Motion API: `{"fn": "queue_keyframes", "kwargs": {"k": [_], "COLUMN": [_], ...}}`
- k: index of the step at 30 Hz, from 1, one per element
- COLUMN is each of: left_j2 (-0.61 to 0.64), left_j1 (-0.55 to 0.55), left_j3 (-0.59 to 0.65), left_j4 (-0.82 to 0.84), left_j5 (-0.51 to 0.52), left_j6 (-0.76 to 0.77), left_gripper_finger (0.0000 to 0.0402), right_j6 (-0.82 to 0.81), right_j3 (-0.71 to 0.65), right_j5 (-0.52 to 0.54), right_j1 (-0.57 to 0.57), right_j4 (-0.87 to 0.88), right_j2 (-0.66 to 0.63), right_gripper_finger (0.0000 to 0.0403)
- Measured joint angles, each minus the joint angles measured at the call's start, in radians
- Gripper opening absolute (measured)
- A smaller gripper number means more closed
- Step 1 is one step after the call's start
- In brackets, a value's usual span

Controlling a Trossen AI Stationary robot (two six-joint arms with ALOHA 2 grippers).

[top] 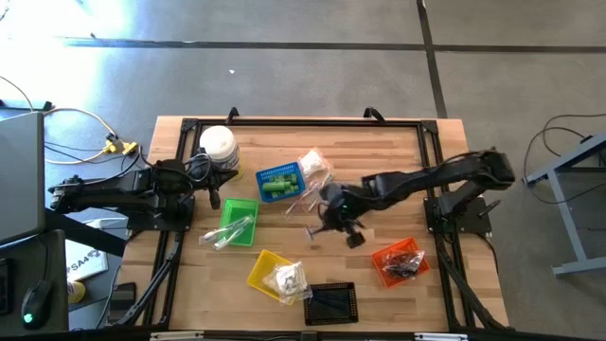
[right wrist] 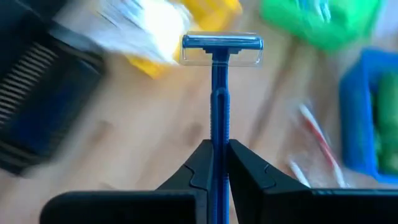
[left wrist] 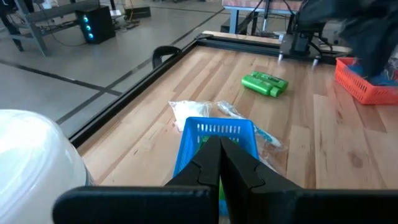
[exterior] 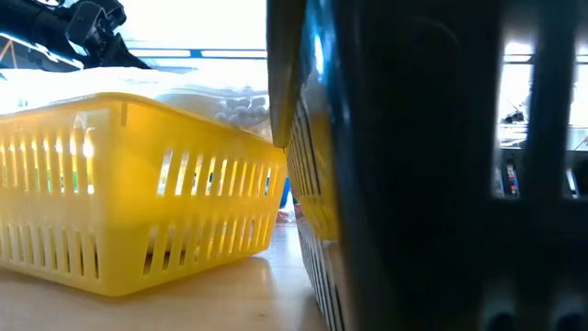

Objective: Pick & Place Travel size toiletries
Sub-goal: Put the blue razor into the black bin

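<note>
Your right gripper (right wrist: 219,163) is pinching the handle of a blue razor (right wrist: 220,93) — holding it above the table's middle, between the blue basket (top: 280,182) and the orange basket (top: 398,260). Your left gripper (left wrist: 219,163) is sitting closed by the white-lidded jar (top: 219,147) — gripping nothing.

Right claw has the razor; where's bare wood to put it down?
Bare wood lies along the far edge right of the white-lidded jar, and between the right claw holding the blue razor and the orange mesh basket. The centre is mostly bare too.
</note>
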State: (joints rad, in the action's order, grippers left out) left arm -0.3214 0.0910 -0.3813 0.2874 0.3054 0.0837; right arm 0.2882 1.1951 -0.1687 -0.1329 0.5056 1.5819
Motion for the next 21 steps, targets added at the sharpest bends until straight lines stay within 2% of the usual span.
{"fn": "queue_keyframes", "kwargs": {"k": [4,9,15,21], "left_j2": [0.0,0.0,0.0,0.0], "left_j1": [0.0,0.0,0.0,0.0], "left_j3": [0.0,0.0,0.0,0.0], "left_j4": [0.0,0.0,-0.001,-0.001], "left_j5": [0.0,0.001,0.001,0.001], "left_j6": [0.0,0.0,0.0,0.0], "left_gripper_finger": [0.0001,0.0001,0.0001,0.0001], "right_j6": [-0.073,-0.2,-0.355,-0.433], "right_j3": [0.0,0.0,0.001,0.001], "right_j5": [-0.028,-0.009,0.013,0.014], "right_j1": [-0.081,-0.198,-0.317,-0.372], "right_j4": [-0.023,-0.04,-0.072,-0.17], "right_j2": [-0.085,-0.104,-0.046,0.06], "right_gripper_finger": [0.0027,0.0026,0.0028,0.0028]}}
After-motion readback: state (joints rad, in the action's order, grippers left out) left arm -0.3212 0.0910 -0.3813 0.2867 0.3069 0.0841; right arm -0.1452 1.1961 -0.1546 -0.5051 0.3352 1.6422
